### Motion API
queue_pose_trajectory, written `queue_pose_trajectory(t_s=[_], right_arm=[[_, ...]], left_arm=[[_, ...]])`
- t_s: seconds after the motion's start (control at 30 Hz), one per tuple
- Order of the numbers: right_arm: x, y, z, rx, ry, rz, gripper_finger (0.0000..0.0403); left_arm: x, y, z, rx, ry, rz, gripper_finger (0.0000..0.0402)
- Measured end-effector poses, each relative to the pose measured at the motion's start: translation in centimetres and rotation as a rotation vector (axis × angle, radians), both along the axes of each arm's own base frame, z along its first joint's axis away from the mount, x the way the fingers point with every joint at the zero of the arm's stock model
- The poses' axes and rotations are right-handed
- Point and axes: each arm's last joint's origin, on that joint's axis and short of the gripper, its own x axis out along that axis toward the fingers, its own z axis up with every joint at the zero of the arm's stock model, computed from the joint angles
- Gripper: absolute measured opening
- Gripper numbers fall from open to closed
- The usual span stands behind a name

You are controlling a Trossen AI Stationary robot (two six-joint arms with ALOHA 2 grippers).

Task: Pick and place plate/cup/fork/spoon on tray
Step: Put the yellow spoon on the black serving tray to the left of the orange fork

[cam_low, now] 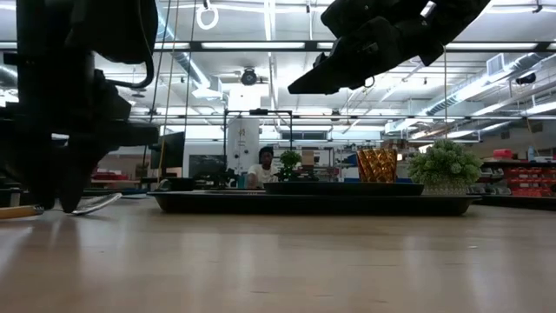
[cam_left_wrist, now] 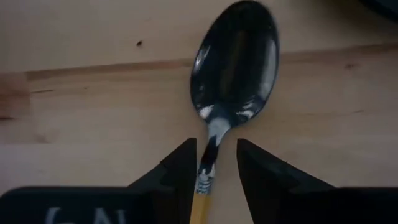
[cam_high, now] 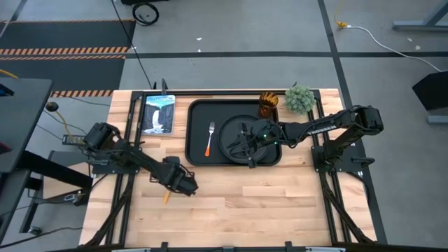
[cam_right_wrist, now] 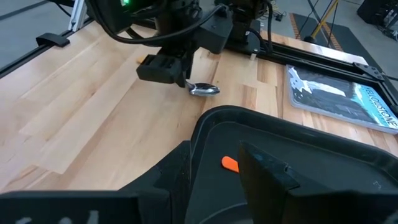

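A: Where was the spoon [cam_left_wrist: 233,68]?

B: Flat on the table [cam_high: 266,203], its neck between the left gripper's [cam_left_wrist: 212,163] slightly parted fingers, not yet clamped.

A: The risk?

B: Probably the thin handle slipping or pivoting on closure.

A: The tray [cam_high: 197,112]?

B: It held the fork [cam_high: 210,138] and plate [cam_high: 229,133]; the right gripper [cam_right_wrist: 214,163], open and empty, hung above. The cup [cam_high: 269,104] stood on the tray too.

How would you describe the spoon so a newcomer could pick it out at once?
Start at the big black tray in the table's middle, then look to the bare wood off its near-left corner, under the left claw. The spoon lies flat there, the open claw straddling its neck. Its oval bowl and off-tray spot distinguish it from the tined fork.
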Motion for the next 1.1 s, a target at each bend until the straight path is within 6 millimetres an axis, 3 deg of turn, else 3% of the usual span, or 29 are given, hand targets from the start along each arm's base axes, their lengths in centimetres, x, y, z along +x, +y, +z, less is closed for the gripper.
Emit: queue_pose_trajectory(t_s=[0.63, 0.93, 1.1], right_arm=[[0.0, 0.0, 0.0, 0.000, -0.001, 0.000, 0.0137], [0.0, 0.0, 0.0, 0.000, -0.002, 0.001, 0.0137], [0.1, 0.0, 0.1, -0.004, -0.014, 0.002, 0.0137]], left_arm=[[-0.4, -0.1, -1.0, -0.075, -0.028, -0.019, 0.0030], [-1.6, 0.8, 1.5, -0.066, -0.046, -0.002, 0.0039], [-2.0, 2.1, 3.1, 0.030, -0.101, 0.029, 0.0036]])
